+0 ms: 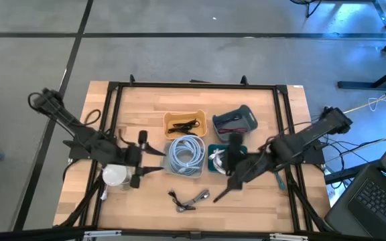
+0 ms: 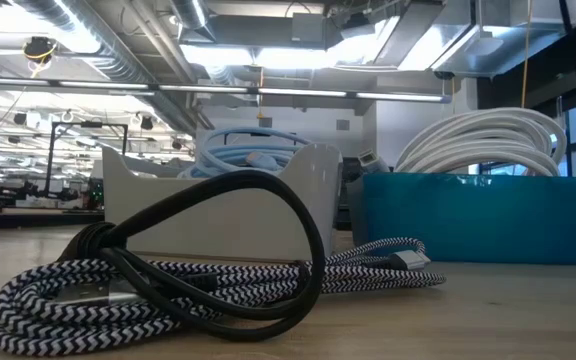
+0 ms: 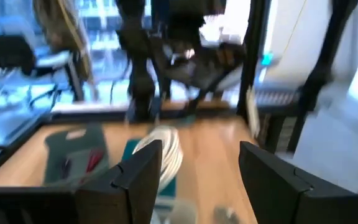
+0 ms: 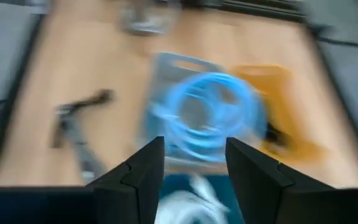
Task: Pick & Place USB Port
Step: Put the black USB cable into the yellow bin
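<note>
A braided black-and-white cable (image 1: 194, 199) with a metal plug lies on the wood near the table's near edge, tangled with a thin black cable (image 1: 174, 196). In the low view the braided cable (image 2: 218, 290) fills the foreground with the black cable (image 2: 268, 215) looping over it. The right wrist view shows it blurred (image 4: 78, 132). My right gripper (image 1: 224, 190) (image 4: 194, 165) is open, just right of the cables and above the table, touching nothing. My left gripper (image 1: 154, 161) (image 3: 201, 177) is open at the left side of the white bin.
Four bins stand mid-table: a white bin (image 1: 177, 169) with a light blue cable coil (image 1: 186, 151), a teal bin (image 1: 212, 148) with white cable (image 2: 478, 140), an orange bin (image 1: 169, 118) with black cable, a grey bin (image 1: 245, 112). A white round object (image 1: 114, 175) sits by the left arm. A black frame (image 1: 193, 85) rims the table.
</note>
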Robot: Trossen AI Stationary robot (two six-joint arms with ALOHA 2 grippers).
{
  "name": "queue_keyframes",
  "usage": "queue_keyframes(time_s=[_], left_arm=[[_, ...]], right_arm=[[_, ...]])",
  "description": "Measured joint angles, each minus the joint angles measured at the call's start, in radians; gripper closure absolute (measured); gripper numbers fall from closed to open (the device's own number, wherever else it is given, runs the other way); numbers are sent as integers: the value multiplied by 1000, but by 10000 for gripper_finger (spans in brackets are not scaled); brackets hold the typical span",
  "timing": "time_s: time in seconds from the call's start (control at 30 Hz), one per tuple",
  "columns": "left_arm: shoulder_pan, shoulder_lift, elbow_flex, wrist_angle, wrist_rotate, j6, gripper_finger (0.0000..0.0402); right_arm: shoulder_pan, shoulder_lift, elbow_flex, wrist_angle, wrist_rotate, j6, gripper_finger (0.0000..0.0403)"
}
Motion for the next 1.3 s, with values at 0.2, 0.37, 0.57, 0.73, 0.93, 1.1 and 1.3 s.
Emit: queue_keyframes(time_s=[0.2, 0.37, 0.57, 0.73, 0.93, 1.1, 1.3], left_arm=[[1, -113, -158, 207, 3, 41, 197], [1, -124, -179, 204, 4, 77, 199], [1, -120, -178, 206, 4, 104, 197], [1, -109, -178, 175, 14, 53, 200], [2, -4, -175, 163, 75, 7, 201], [2, 136, -174, 154, 195, -55, 203], [2, 341, -112, 152, 306, -99, 211]], right_arm=[[-29, 54, -180, 333, -182, -91, 230], [-53, 163, -200, 341, -280, -56, 230], [-53, 278, -200, 387, -405, -53, 230], [-54, 284, -127, 229, -354, 19, 230], [-39, 245, 51, -128, -30, 99, 230], [-10, 211, 140, -337, 107, 193, 230], [18, 179, 167, -473, 213, 295, 230]])
